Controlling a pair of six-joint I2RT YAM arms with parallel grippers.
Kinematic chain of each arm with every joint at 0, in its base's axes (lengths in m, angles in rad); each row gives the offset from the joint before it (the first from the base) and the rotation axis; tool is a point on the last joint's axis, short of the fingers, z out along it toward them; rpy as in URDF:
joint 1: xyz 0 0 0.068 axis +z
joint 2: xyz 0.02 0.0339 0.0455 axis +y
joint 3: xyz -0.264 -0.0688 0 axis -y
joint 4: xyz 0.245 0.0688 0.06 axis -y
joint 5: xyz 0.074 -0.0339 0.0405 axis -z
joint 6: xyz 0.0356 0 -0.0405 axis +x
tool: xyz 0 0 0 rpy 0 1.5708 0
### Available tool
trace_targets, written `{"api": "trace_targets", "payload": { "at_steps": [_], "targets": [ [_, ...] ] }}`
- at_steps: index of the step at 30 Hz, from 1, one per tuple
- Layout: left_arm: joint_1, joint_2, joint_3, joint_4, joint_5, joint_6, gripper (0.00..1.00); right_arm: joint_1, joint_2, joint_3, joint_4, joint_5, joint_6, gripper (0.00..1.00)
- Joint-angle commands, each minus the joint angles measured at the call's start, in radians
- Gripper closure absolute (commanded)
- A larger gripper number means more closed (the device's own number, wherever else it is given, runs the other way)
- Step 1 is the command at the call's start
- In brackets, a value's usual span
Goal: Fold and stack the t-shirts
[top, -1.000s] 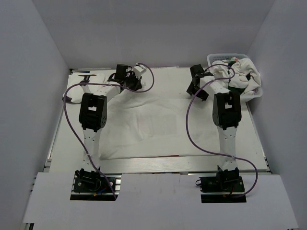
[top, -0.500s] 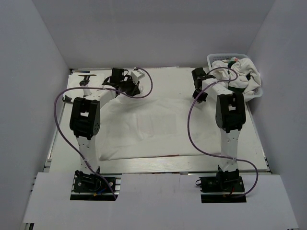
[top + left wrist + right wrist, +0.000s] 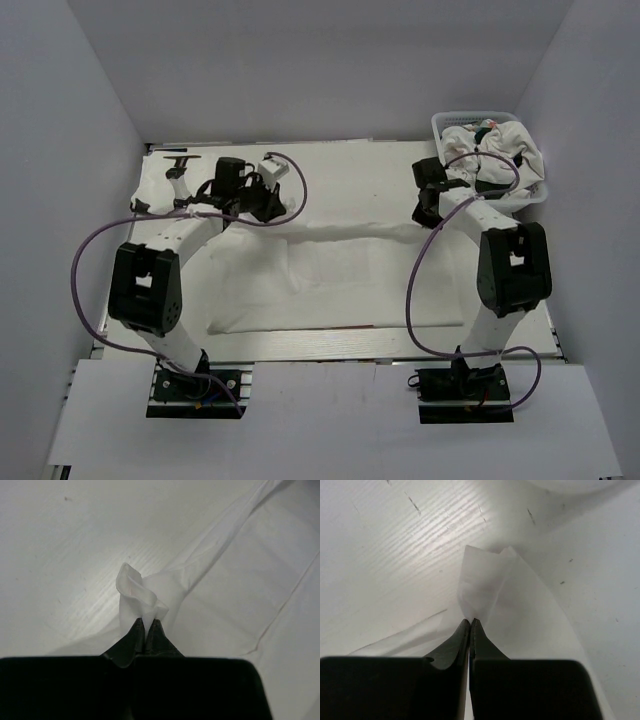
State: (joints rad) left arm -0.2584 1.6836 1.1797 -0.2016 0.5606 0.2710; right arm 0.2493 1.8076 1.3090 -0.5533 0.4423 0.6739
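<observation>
Left gripper (image 3: 147, 626) and right gripper (image 3: 470, 624) are each clamped on a far corner of the t-shirt (image 3: 330, 275) spread on the table (image 3: 350, 175), its pinched edge running left-right between them and its body lying toward the arm bases.

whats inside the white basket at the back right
Crumpled white t-shirts fill the basket, spilling over its rim. How many there are, and the basket's floor, are covered.

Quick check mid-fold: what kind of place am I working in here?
Probably a lab test cell, not a home or laundry: plain white panels wall in the table, two robot arms are bolted at its near edge, and a basket holds waiting t-shirts.
</observation>
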Motion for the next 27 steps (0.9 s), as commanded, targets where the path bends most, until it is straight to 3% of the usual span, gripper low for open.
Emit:
{"api": "trace_targets", "payload": {
  "at_steps": [1, 4, 10, 13, 18, 22, 24, 25, 26, 27],
  "targets": [
    [-0.002, -0.119, -0.092, 0.013, -0.036, -0.114, 1.0, 0.002, -0.079, -0.078, 0.062, 0.001, 0.006, 1.0],
    [-0.002, -0.264, -0.23, 0.097, -0.096, -0.213, 1.0, 0.004, -0.152, -0.14, 0.084, -0.017, -0.002, 1.0],
    [-0.011, -0.608, -0.532, 0.238, -0.074, -0.318, 1.0, 0.008, -0.267, -0.249, 0.122, -0.047, -0.007, 1.0],
    [-0.012, -0.68, -0.643, 0.31, -0.062, -0.372, 1.0, 0.007, -0.309, -0.289, 0.133, -0.057, -0.013, 1.0],
    [-0.012, -0.716, -0.716, 0.271, -0.018, -0.432, 1.0, 0.008, -0.335, -0.333, 0.153, -0.082, -0.025, 1.0],
    [-0.012, -0.804, -0.86, 0.309, 0.019, -0.541, 1.0, 0.005, -0.33, -0.37, 0.158, -0.094, -0.011, 1.0],
    [-0.012, -0.852, -0.911, 0.309, 0.063, -0.614, 0.92, 0.004, -0.333, -0.402, 0.148, -0.088, 0.018, 1.0],
    [-0.012, -0.881, -0.966, 0.309, 0.093, -0.644, 0.74, 0.001, -0.344, -0.433, 0.145, -0.088, 0.026, 0.89],
    [-0.012, -0.942, -1.032, 0.335, 0.151, -0.718, 0.71, 0.001, -0.376, -0.456, 0.132, -0.074, 0.053, 0.76],
    [-0.012, -0.981, -1.032, 0.335, 0.151, -0.754, 0.71, -0.001, -0.376, -0.456, 0.113, -0.074, 0.053, 0.76]
  ]
}}
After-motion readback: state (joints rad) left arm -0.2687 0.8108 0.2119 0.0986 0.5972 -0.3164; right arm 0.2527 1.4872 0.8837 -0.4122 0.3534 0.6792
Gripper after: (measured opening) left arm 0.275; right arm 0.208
